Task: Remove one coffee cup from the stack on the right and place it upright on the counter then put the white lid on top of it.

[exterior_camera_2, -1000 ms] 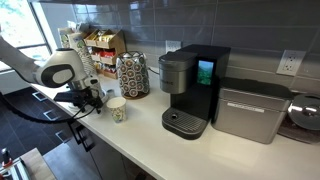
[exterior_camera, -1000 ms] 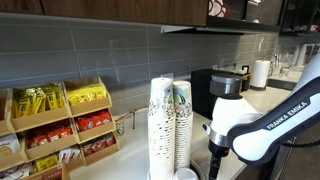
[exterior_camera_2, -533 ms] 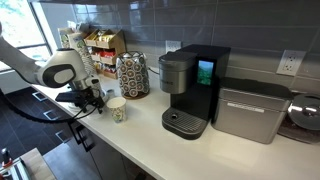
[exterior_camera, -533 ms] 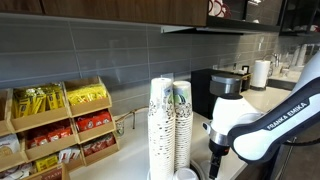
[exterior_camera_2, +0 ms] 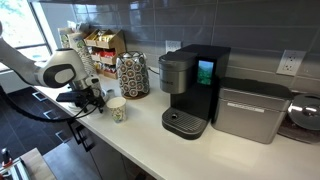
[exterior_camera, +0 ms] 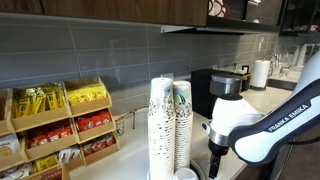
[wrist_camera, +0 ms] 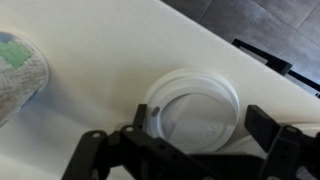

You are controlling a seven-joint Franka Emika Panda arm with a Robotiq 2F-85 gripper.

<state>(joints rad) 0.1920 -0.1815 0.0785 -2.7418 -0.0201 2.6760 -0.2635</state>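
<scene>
Jaws stand wide and empty, flanking the small round white plastic lid (wrist_camera: 197, 103) lying flat on the pale cream bench (wrist_camera: 110, 55), lower centre of the wrist view. Closing gently on its rim should avoid flipping it toward the green-speckled white paper cup (wrist_camera: 18, 70) at left.

Glossy plastic white lid (wrist_camera: 195, 105), smooth counter (wrist_camera: 110, 60)

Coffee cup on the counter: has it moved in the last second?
No. In an exterior view the coffee cup stands upright in the same spot left of the coffee machine as before.
</scene>
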